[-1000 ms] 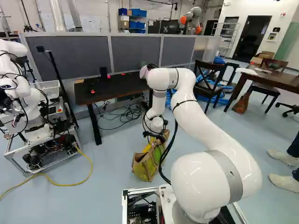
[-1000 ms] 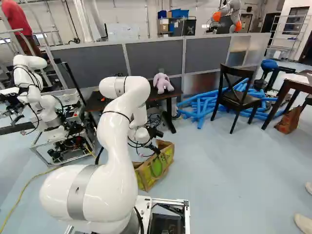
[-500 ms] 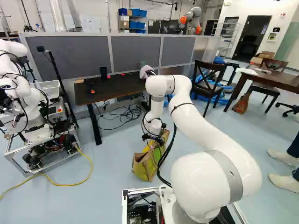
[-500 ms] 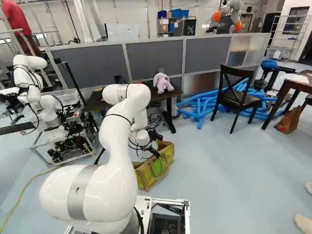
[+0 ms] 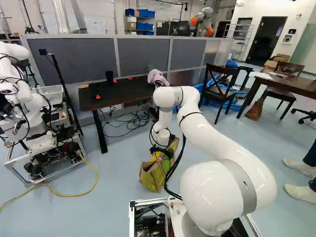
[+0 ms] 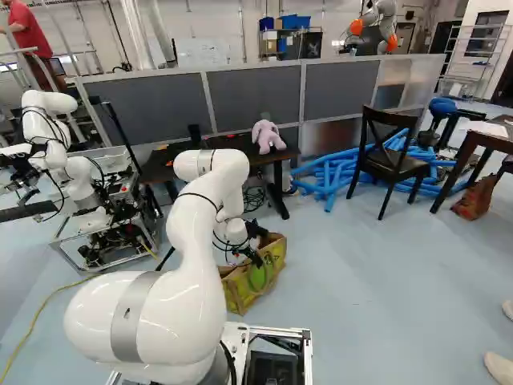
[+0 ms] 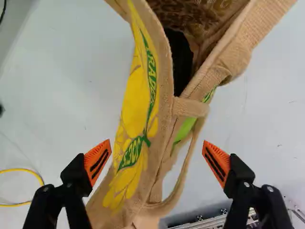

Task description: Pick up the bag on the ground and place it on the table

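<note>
My gripper [image 6: 255,258] is low at the open top of the tan, yellow and green bag [image 6: 240,293], which stands on the floor. In the left base view the bag [image 5: 152,176] is below the wrist. Seen from the wrist, the gripper [image 7: 157,145] is open, its orange pads wide apart on either side of the bag's end. The bag's yellow side [image 7: 136,109] and a looped handle [image 7: 178,187] lie between and ahead of the fingers, touched by neither pad. Something dark shows inside the bag. The dark table [image 5: 121,93] stands beyond it.
On the table are a purple plush toy [image 6: 268,136] and a black cup-like object [image 5: 109,77]. Cables [image 5: 129,122] lie beneath it. Another robot [image 5: 34,111] stands at the left. A chair [image 6: 388,160] and blue tubes [image 6: 333,172] are right of the table.
The arm's upper bend and wrist have come down, bringing the open gripper lower at the bag's top. The base has not moved, and the bag stands in the same place.
</note>
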Controlling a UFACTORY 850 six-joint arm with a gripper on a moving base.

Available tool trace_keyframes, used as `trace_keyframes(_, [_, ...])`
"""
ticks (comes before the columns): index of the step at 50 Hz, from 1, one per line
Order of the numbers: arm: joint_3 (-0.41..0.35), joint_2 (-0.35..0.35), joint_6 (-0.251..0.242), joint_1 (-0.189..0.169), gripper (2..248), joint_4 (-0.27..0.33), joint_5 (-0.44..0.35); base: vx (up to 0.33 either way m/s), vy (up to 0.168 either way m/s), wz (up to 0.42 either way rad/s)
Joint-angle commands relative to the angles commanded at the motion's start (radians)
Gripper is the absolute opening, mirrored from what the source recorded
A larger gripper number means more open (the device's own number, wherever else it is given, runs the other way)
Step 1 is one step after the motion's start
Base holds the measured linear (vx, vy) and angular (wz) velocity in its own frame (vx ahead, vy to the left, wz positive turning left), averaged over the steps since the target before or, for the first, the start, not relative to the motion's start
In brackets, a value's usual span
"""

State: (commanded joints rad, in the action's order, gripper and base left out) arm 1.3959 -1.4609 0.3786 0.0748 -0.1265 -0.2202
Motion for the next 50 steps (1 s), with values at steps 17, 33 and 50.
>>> trace_keyframes(17, [0.077, -0.069, 0.000, -0.019, 247, 0.000, 0.014, 0.000, 0.000, 0.000])
trace_keyframes(33, [0.155, -0.136, 0.000, -0.032, 247, 0.000, 0.014, 0.000, 0.000, 0.000])
trace_keyframes(50, [0.205, -0.184, 0.000, -0.033, 228, 0.000, 0.014, 0.000, 0.000, 0.000])
